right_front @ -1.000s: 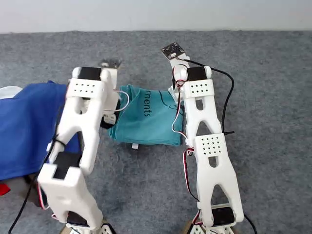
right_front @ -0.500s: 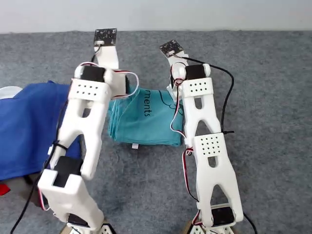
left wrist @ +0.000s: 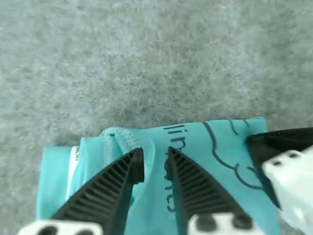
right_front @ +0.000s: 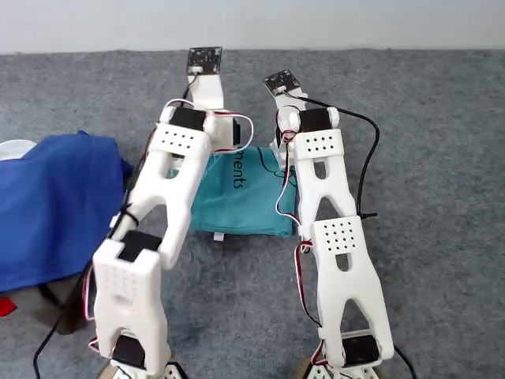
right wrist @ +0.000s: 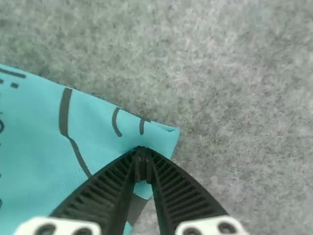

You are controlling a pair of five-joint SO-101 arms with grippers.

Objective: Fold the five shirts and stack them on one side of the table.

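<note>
Teal shirt [right_front: 245, 197] lies folded on the grey table [right_front: 426, 158], with a blue shirt [right_front: 55, 205] just beside it. The left arm [right_front: 170, 189] has swung from the teal shirt's side edge to above it. The left gripper [left wrist: 155, 164] hovers over its far edge, jaws slightly parted. The right gripper [right wrist: 142, 164] pinches its corner, jaws pressed together.

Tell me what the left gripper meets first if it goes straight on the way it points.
The folded teal fabric shirt, lying right under the left gripper; how much gap remains between them is unclear.
</note>
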